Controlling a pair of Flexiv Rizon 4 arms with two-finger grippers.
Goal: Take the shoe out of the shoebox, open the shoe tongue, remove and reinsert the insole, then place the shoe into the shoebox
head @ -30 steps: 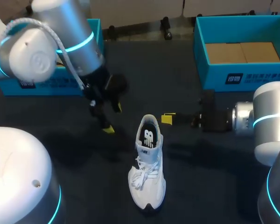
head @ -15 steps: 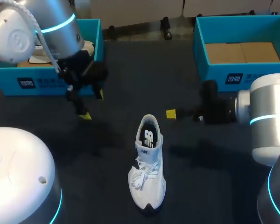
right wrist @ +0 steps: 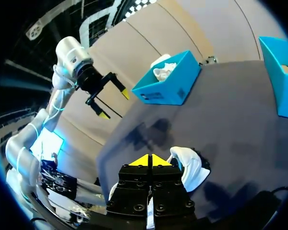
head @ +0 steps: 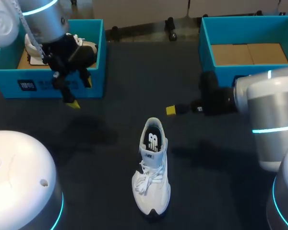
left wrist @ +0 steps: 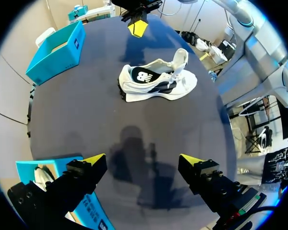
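A white shoe [head: 151, 167] stands upright mid-table, toe toward the front edge, its black insole with a white mark showing inside. In the left wrist view the shoe [left wrist: 156, 81] lies well ahead of my left gripper [left wrist: 143, 160], which is open and empty. From above, the left gripper [head: 81, 93] hangs in front of the left blue shoebox [head: 62, 86]. My right gripper [head: 171, 110] is shut on nothing, just behind and right of the shoe's heel. In its own view, the right gripper [right wrist: 148, 160] partly hides the shoe [right wrist: 189, 165].
A second white shoe [head: 81, 48] lies in the left shoebox. The right blue shoebox [head: 221, 76] at the back right shows only its cardboard floor. Dark table surface surrounds the standing shoe.
My left arm has drawn back and leftward from beside the shoe to the left shoebox, still open. The right gripper has closed and pulled slightly back.
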